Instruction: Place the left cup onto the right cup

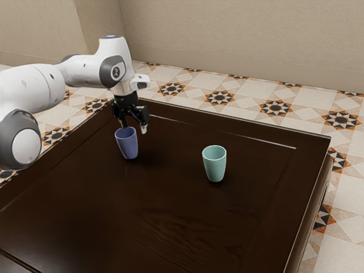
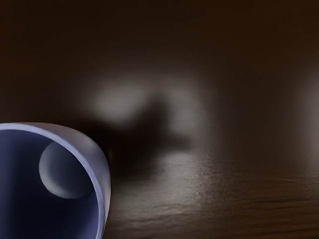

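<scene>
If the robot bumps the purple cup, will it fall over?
Probably yes: the purple cup looks tall and narrower at its base than at its rim, so a sideways bump could tip it. It seems hollow and thin-walled, so likely light. Its smooth walls may be slippery for the gripper.

Open table [image 1: 170, 216] between purple cup [image 1: 127, 142] and green cup [image 1: 214, 163], well apart

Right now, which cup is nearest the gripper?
The purple cup, just below the gripper; the teal cup stands well off toward the exterior view's right.
</scene>
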